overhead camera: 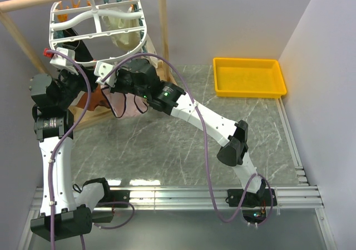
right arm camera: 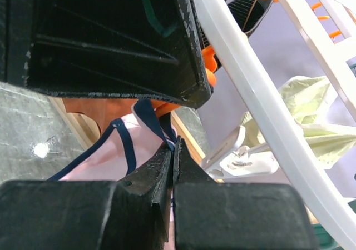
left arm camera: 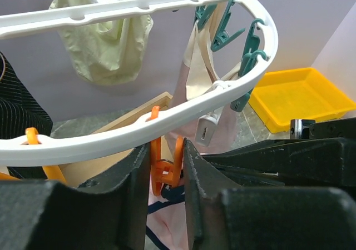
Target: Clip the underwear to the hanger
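Pink underwear (right arm camera: 103, 164) sits under the rim of the hanger (left arm camera: 183, 115), trim pinched by the right gripper (right arm camera: 172, 153) at an orange clothespin (left arm camera: 161, 175) between the parted jaws of the left gripper (left arm camera: 165, 153); clipping looks underway, so next check the peg bites.

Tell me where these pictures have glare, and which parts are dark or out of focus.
Top external view: even light, pale glare on the table near the arm bases. Left wrist view: the left pincer is dark and slightly soft; the hanger rim and yellow tray are sharp. Right wrist view: one small glare spot on the table; the right pincer is almost black.
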Tool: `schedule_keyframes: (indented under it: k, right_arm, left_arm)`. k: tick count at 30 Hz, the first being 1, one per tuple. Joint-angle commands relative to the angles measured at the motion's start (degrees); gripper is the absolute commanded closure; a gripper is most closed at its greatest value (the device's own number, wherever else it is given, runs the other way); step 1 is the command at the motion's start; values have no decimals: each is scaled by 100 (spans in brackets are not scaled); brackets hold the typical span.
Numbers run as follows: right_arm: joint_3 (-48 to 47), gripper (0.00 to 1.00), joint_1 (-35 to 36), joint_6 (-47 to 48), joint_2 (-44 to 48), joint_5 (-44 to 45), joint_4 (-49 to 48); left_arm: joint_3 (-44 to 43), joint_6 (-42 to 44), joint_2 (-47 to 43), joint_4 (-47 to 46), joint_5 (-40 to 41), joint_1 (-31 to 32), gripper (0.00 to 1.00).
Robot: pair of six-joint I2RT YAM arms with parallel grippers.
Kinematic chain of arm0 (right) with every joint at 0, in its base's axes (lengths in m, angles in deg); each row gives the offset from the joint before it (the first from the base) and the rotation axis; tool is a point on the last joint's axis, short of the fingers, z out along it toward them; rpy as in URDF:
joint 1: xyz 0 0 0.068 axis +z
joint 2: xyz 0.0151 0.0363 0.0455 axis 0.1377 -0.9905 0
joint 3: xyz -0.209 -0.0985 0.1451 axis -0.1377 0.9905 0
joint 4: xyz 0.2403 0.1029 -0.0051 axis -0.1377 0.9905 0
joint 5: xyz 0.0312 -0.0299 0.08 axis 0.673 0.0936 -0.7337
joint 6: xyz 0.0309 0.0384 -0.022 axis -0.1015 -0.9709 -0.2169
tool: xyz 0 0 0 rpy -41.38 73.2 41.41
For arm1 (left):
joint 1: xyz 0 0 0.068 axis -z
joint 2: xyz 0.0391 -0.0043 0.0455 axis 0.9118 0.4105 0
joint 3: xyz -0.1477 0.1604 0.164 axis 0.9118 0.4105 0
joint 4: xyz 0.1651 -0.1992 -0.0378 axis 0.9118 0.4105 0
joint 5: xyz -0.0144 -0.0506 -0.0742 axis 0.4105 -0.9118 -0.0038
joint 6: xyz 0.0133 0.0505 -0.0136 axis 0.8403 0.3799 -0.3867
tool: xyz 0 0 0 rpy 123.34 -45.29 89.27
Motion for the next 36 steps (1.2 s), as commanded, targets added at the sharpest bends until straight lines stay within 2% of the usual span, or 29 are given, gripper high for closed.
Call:
schedule_keyframes:
  k: [1,5,7,9,18,19,22,23,26,32,36]
  right_arm:
    - [-286,100,-62,-38,325,19,-405]
    - [-294,100,-62,-47,325,10,-405]
    - [-286,100,-62,-55,343,1,-414]
    - [-268,100,-62,-55,334,-8,-396]
    - [66,99,-44,-213,492,-61,-475]
    - [83,97,-44,-231,501,-52,-484]
    - [180,78,-35,-354,545,-78,-511]
    - [215,68,-18,-398,580,-78,-511]
    - [416,57,0,-521,711,-131,-467]
    - [1119,47,26,-845,1133,-245,-449]
    - [1690,45,26,-1250,1485,-245,-449]
  left_arm:
    - [14,-43,-97,583,-181,30,68]
    - [-29,-157,-114,539,-137,21,56]
    - [-56,-175,-123,539,-102,21,54]
    - [-108,-254,-97,556,-15,21,47]
    - [-223,-439,-132,653,214,13,37]
    - [-223,-474,-141,671,223,21,36]
    - [-232,-527,-132,697,258,21,35]
    - [-232,-536,-141,732,276,21,34]
    - [-249,-588,-123,820,267,13,34]
    - [-153,-641,-185,969,197,13,33]
    - [5,-545,-299,1250,214,4,30]
